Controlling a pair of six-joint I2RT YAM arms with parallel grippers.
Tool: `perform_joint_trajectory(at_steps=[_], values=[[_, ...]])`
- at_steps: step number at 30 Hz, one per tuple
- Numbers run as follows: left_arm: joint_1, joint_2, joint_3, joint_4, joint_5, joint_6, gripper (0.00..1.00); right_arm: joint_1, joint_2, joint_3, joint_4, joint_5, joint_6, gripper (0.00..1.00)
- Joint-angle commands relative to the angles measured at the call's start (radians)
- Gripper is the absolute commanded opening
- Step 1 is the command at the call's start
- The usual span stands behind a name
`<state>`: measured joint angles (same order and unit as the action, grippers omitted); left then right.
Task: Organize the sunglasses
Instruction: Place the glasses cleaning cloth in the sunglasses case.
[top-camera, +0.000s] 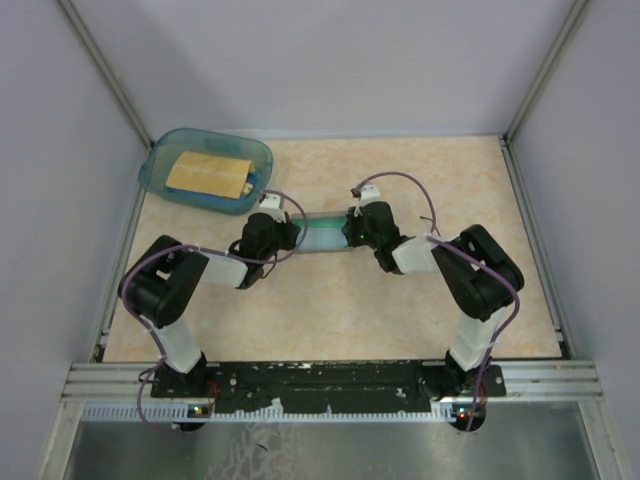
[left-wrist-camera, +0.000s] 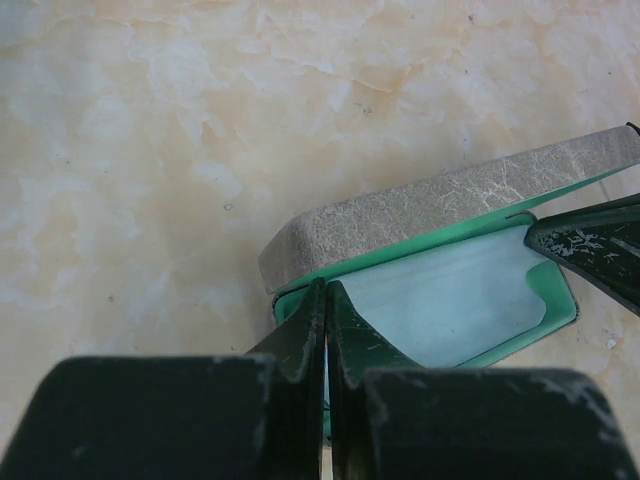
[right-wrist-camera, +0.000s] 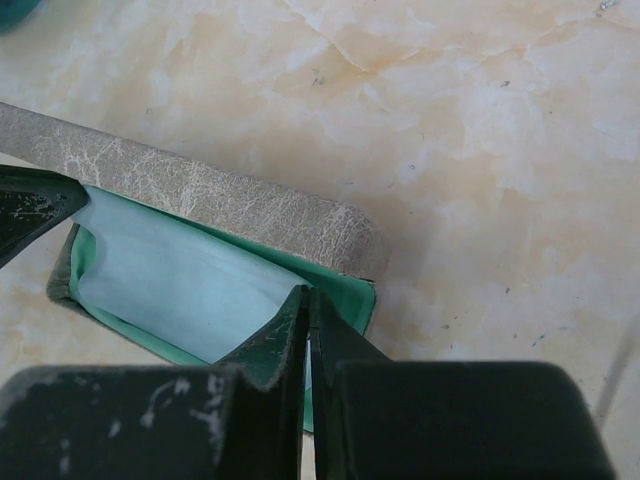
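Sunglasses unseen; open case (top-camera: 325, 233) on worktop (top-camera: 330, 310)
Light blue cloth (left-wrist-camera: 450, 300) covers its teal inside; left fingers (left-wrist-camera: 300, 335) and right fingers (right-wrist-camera: 275, 335), each pair pressed together, meet opposite end rims.

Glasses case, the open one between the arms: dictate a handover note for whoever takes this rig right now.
Left gripper: shut, tips at the teal rim of the grey case, left end.
Right gripper: shut, tips at the rim of the other end. Neither pinches the rim.
The case lies mid-table, lid partly raised, a light blue cloth spread inside.
The sunglasses show in no view; they may lie under the cloth.
A blue bin sits at the far left.
Left: confirm the glasses are in, then close the lid.
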<state>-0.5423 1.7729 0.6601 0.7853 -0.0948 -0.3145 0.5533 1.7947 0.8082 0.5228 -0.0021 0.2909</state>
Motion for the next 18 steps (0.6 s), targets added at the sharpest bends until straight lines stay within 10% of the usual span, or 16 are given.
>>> perform_joint_trajectory(at_steps=[1, 18], values=[[0.006, 0.008, 0.021, 0.02, 0.012, -0.003, 0.03, -0.01, 0.008, 0.055, 0.02, -0.003, 0.005, 0.02], [0.01, 0.001, 0.013, 0.022, 0.011, -0.01, 0.17, -0.011, 0.006, 0.058, 0.02, -0.005, 0.008, 0.09]])
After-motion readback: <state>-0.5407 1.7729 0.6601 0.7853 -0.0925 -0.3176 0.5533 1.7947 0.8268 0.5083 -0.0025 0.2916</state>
